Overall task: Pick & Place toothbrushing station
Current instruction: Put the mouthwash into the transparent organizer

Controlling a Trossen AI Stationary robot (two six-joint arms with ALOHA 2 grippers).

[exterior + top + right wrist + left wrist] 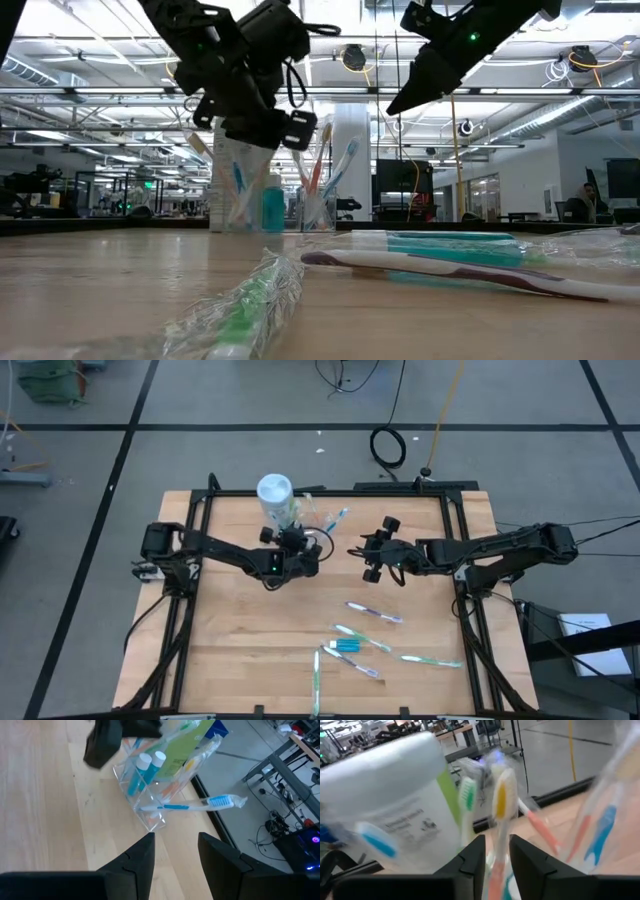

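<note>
The clear plastic holder (298, 512) stands at the far edge of the wooden bench (250, 640), with a white-lidded tub (274, 491) just beside it on its left side. Several slim toothbrushes already stand upright in the holder, and two small blue toothpaste tubes (142, 770) sit in one of its compartments.

The left end effector (295, 540) hangs right at the holder's near side. In its wrist view its two dark fingers (470, 865) stand a little apart around the handle of a yellow-bristled toothbrush (500, 820), whose long axis runs upright into the holder. Whether the pads still press on that handle I cannot tell; the gap looks barely wider than the brush. My guess is that this brush is being let go into its slot.

The right end effector (372, 556) hovers above the bench to the holder's right, a short way off, with its fingers (140, 857) spread and nothing between them. From its own view a blue-and-white toothbrush (195, 805) leans in the holder, poking out of its top.

The brushes left to fetch lie wrapped (375, 612) on the near half of the bench, well apart from the holder toward the near right, with a third blue tube (347, 646) among them. They lie mostly crosswise or slanted. The right arm looks nearer to them, so I would expect it to take the next one.
</note>
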